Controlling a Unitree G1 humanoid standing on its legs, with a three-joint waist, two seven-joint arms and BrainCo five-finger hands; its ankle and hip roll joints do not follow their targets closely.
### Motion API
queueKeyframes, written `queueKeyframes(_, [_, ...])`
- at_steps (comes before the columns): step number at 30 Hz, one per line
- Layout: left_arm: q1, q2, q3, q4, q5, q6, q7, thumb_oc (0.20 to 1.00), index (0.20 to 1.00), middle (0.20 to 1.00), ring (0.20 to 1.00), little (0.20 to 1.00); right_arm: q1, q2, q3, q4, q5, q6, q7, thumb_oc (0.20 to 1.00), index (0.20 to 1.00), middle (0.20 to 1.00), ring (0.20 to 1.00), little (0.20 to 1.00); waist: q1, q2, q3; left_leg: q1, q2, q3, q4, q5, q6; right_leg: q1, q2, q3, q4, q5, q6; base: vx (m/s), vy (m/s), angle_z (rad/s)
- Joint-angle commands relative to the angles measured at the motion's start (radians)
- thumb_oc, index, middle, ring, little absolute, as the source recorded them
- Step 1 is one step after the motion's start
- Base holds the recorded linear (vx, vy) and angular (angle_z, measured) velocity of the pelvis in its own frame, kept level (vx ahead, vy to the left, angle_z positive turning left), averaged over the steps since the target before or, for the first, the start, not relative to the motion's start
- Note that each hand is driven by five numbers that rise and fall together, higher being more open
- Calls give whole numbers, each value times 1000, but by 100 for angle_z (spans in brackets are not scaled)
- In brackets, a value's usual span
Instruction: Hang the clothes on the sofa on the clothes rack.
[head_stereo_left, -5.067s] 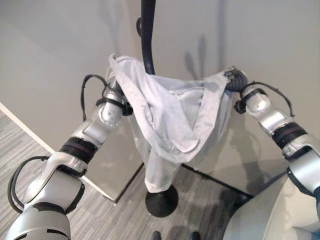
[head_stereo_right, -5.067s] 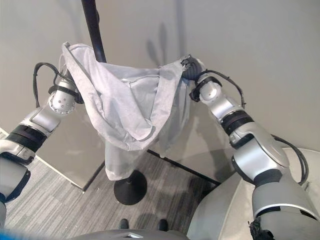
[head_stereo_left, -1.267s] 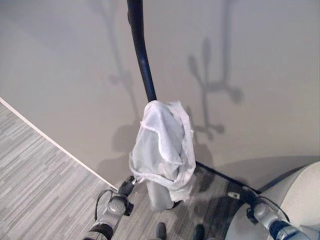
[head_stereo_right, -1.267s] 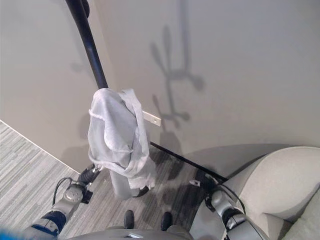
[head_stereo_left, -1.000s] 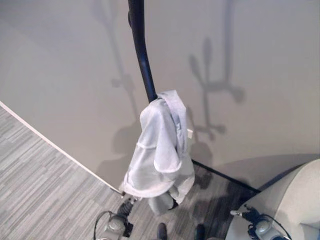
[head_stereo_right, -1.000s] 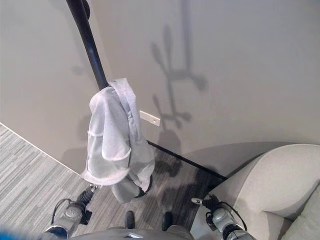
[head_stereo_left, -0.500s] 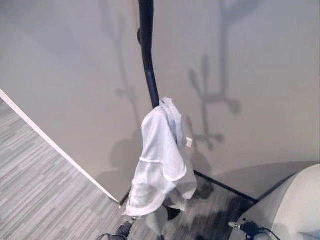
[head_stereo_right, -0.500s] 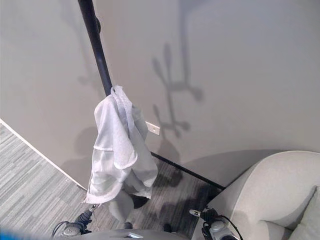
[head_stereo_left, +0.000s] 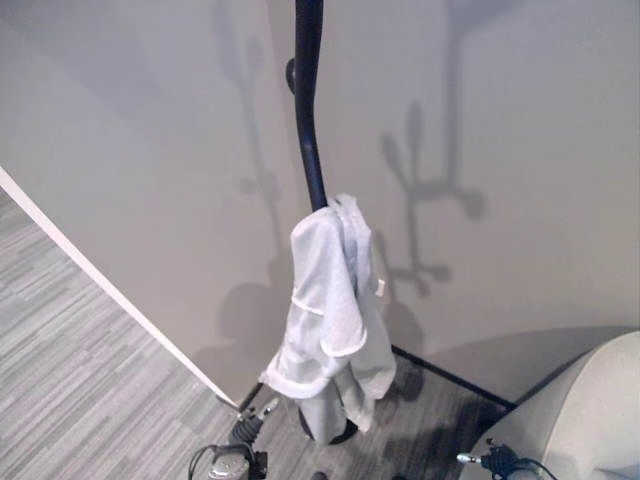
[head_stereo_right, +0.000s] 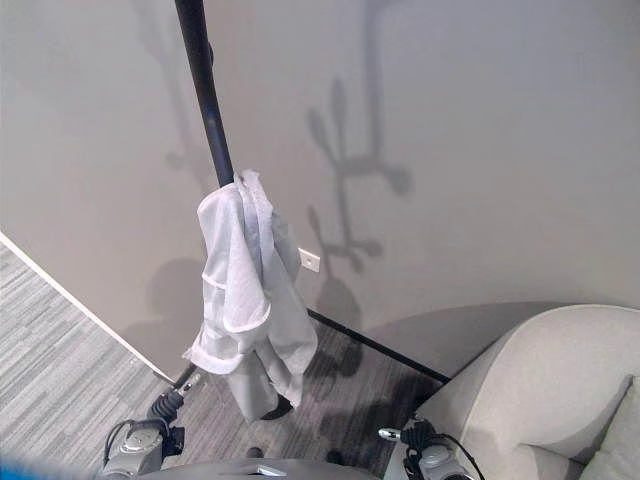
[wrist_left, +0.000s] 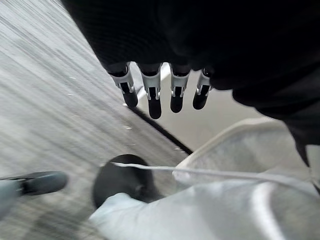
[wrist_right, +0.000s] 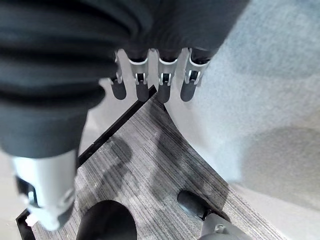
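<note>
Head views: a pale grey cloth garment (head_stereo_left: 332, 310) hangs bunched from a hook on the black metal pole of the clothes rack (head_stereo_left: 308, 95), which stands before a plain grey wall (head_stereo_right: 480, 120). The garment droops in folds down to just above the rack's round black base (wrist_left: 120, 182), a hemmed edge curling outward near its lower end. A light grey upholstered sofa (head_stereo_right: 540, 390) sits at the lower right, on grey striped carpet (head_stereo_left: 80, 370). The left hand (head_stereo_right: 165, 405) shows low, below the garment; the right hand (head_stereo_right: 405, 436) beside the sofa. Wrist views add finger detail: the left hand's fingers (wrist_left: 150, 97) extend straight and hold nothing, the garment's hem just beyond them; the right hand's fingers (wrist_right: 165, 87) are likewise straight and empty, above the carpet.
</note>
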Motion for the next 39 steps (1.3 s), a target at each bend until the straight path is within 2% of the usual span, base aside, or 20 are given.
queueKeyframes(1, [-63, 67, -5, -127, -81, -75, 33, 1000, 1000, 1000, 1000, 1000, -40, -13, -2, 31, 25, 0, -40, 1000, 1000, 1000, 1000, 1000, 18, 0, 56, 87, 35, 54, 11, -106, -55, 9, -134, -35, 18, -13, 183, 0, 0, 0])
queueKeyframes(8, [-36, 105, 14, -351, -104, -106, 54, 1000, 1000, 1000, 1000, 1000, -34, -5, 0, 27, 20, 1, -38, 1000, 1000, 1000, 1000, 1000, 22, 0, 58, 85, 36, 55, 11, -104, -59, 8, -136, -35, 18, -12, 185, 0, -2, 0])
queueKeyframes(9, [-32, 112, 28, -437, -128, -120, 59, 1000, 1000, 1000, 1000, 1000, -28, 1, 2, 23, 22, 0, -35, 1000, 1000, 1000, 1000, 1000, 22, 1, 56, 84, 37, 55, 11, -104, -61, 7, -136, -35, 18, -13, 185, 0, 0, 0])
queueKeyframes(16, [-31, 101, 48, -560, -180, -140, 56, 1000, 1000, 1000, 1000, 1000, -24, 9, 12, 29, 22, 1, -30, 1000, 1000, 1000, 1000, 1000, 22, 2, 54, 87, 39, 54, 11, -104, -63, 8, -136, -34, 18, -13, 184, 0, 0, 0])
queueKeyframes(21, [-32, 95, 41, -570, -176, -136, 49, 1000, 1000, 1000, 1000, 1000, -24, 11, 19, 33, 24, 1, -30, 1000, 1000, 1000, 1000, 1000, 21, 5, 52, 89, 38, 54, 11, -105, -62, 7, -137, -33, 18, -11, 183, 2, 1, -1])
queueKeyframes(23, [-31, 98, 29, -540, -153, -129, 44, 1000, 1000, 1000, 1000, 1000, -26, 10, 21, 36, 27, 0, -31, 1000, 1000, 1000, 1000, 1000, 20, 6, 52, 88, 38, 55, 11, -105, -62, 7, -138, -32, 18, -10, 183, 7, 9, -3])
queueKeyframes(25, [-17, 113, -5, -468, -68, -109, 32, 1000, 1000, 1000, 1000, 1000, -34, 6, 26, 39, 24, 0, -33, 1000, 1000, 1000, 1000, 1000, 20, 9, 53, 88, 37, 57, 11, -105, -60, 6, -139, -31, 18, -7, 184, 2, 7, -2])
queueKeyframes(26, [-13, 111, -33, -365, -16, -91, 26, 1000, 1000, 1000, 1000, 1000, -40, 3, 31, 47, 23, 1, -36, 1000, 1000, 1000, 1000, 1000, 19, 11, 52, 86, 34, 58, 11, -105, -58, 4, -141, -32, 18, -3, 184, -2, 20, -3])
queueKeyframes(27, [-14, 111, -33, -363, -16, -92, 26, 1000, 1000, 1000, 1000, 1000, -40, 3, 31, 47, 23, 1, -36, 1000, 1000, 1000, 1000, 1000, 19, 12, 53, 86, 35, 58, 11, -106, -58, 4, -141, -32, 18, -3, 184, -7, 22, -4])
queueKeyframes(29, [-21, 92, -60, -209, 39, -73, 25, 1000, 1000, 1000, 1000, 1000, -48, 1, 33, 54, 24, 0, -41, 1000, 1000, 1000, 1000, 1000, 18, 13, 53, 85, 32, 61, 11, -105, -56, 2, -141, -32, 18, -2, 184, -2, 7, -2])
queueKeyframes(30, [-22, 92, -61, -207, 40, -74, 25, 1000, 1000, 1000, 1000, 1000, -48, 1, 33, 54, 24, 0, -41, 1000, 1000, 1000, 1000, 1000, 18, 13, 53, 85, 32, 61, 11, -106, -56, 2, -141, -32, 18, -2, 184, 0, 0, 0])
queueKeyframes(31, [-32, 68, -85, -56, 99, -45, 17, 1000, 1000, 1000, 1000, 1000, -57, -2, 35, 58, 25, -2, -45, 1000, 1000, 1000, 1000, 1000, 14, 14, 52, 84, 30, 63, 11, -105, -54, 0, -140, -31, 18, 0, 183, 0, 0, 0])
queueKeyframes(34, [-40, 36, -117, 127, 175, -20, -1, 1000, 1000, 1000, 1000, 1000, -62, -5, 39, 68, 20, -3, -47, 1000, 1000, 1000, 1000, 1000, 8, 15, 52, 85, 29, 63, 11, -106, -52, -2, -139, -29, 18, 0, 182, 1, 18, -2])
queueKeyframes(39, [-33, 5, -124, 258, 235, 3, -21, 1000, 1000, 1000, 1000, 1000, -63, -13, 40, 71, 16, -2, -35, 1000, 1000, 1000, 1000, 1000, 2, 15, 49, 87, 28, 65, 11, -109, -50, -2, -138, -29, 18, -1, 181, 1, 3, 1])
